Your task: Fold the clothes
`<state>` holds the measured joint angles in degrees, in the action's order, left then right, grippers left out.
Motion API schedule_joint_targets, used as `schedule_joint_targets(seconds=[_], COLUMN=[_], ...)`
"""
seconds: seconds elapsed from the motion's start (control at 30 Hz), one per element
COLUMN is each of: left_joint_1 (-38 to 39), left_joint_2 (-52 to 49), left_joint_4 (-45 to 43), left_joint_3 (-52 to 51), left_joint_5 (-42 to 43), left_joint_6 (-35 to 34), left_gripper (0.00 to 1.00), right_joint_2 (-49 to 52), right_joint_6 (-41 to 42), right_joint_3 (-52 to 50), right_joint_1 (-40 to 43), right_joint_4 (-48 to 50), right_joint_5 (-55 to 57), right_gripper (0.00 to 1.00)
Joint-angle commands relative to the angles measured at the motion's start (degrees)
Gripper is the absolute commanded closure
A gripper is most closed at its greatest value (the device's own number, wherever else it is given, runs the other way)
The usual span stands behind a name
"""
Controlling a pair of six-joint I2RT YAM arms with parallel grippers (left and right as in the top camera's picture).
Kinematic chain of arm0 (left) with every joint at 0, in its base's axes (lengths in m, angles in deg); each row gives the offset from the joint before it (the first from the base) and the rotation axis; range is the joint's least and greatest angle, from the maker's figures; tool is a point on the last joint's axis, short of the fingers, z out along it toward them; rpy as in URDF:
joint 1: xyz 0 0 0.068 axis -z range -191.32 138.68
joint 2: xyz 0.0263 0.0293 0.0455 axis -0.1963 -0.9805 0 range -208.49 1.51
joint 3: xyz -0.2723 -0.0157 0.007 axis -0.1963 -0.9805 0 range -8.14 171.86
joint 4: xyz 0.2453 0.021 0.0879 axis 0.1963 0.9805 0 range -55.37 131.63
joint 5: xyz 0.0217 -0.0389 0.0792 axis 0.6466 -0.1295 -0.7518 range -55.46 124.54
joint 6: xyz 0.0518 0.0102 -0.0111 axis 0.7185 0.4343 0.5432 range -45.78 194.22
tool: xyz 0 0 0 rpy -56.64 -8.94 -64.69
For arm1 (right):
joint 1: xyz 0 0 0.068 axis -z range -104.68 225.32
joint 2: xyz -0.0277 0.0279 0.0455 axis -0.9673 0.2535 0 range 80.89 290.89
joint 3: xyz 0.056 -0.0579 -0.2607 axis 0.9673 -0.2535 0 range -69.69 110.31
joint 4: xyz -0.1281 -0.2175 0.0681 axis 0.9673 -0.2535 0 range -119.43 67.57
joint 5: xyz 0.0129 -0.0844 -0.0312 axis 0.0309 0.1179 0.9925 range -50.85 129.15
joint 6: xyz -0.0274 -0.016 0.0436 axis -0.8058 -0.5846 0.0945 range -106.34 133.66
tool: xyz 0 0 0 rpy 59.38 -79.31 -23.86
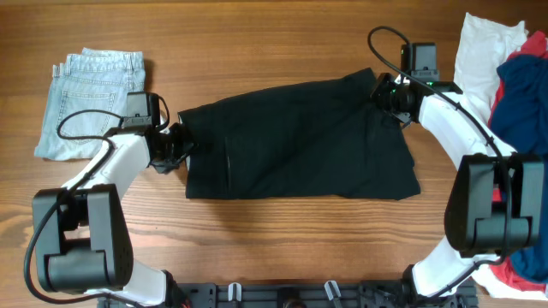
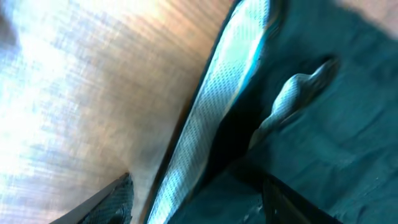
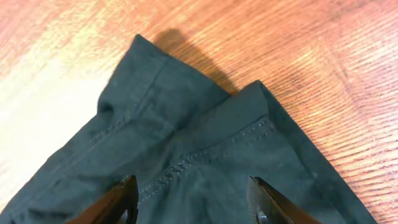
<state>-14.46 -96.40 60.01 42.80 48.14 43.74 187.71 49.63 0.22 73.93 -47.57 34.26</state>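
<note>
The black trouser-like garment (image 1: 300, 137) lies flat in the middle of the table. My left gripper (image 1: 177, 147) is at its left edge. In the left wrist view the jaws (image 2: 196, 202) are apart and straddle the waistband's pale mesh lining (image 2: 217, 118), with black cloth (image 2: 348, 124) on the right. My right gripper (image 1: 383, 92) is over the garment's far right corner. In the right wrist view its jaws (image 3: 193, 202) are open just above two stitched hem corners (image 3: 205, 143) and hold nothing.
Folded light-blue denim (image 1: 94, 103) lies at the far left, beside my left arm. A pile of white (image 1: 484, 47), navy (image 1: 522, 94) and red (image 1: 514, 274) clothes sits along the right edge. Bare wooden tabletop (image 1: 274, 248) shows in front of the garment.
</note>
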Motion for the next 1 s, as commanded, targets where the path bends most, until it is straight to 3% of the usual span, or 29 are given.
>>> schedule_joint_targets(seconds=[0.0,0.17,0.5,0.57,0.63,0.73,0.97], left_joint_1=[-0.5,-0.5,-0.5,-0.5,-0.5,-0.5,-0.5], left_joint_2=[-1.5,-1.5,-1.5,-1.5,-1.5,-1.5,-1.5], left_joint_4=[-3.1,-9.7,-9.0,-9.0,-8.7,-8.5,-7.6], left_joint_3=[-1.4,-1.4,-1.4,-1.4,-1.4,-1.4,-1.4], left_joint_5=[-0.3,5.5,5.2,5.2,5.0,5.0,4.3], left_joint_6=[1.8,3.5,3.5,3.5,3.5,3.5,3.5], left_gripper=[0.32,0.32,0.31,0.31,0.31,0.31,0.31], right_joint_2=[3.0,3.8,6.0,7.4,8.1,8.0,0.0], right_joint_6=[2.1,2.1,6.6,6.6,6.6,5.9,4.5], right_joint_3=[1.1,1.1,1.1,1.1,1.1,1.1,1.1], right_joint_1=[0.3,0.3,0.3,0.3,0.3,0.3,0.3], right_joint_4=[0.4,1.2,5.3,5.7,5.7,6.0,4.3], right_joint_5=[1.4,1.5,1.2,0.3,-0.3,-1.9,0.5], right_gripper=[0.42,0.37,0.38,0.52,0.75,0.96,0.96])
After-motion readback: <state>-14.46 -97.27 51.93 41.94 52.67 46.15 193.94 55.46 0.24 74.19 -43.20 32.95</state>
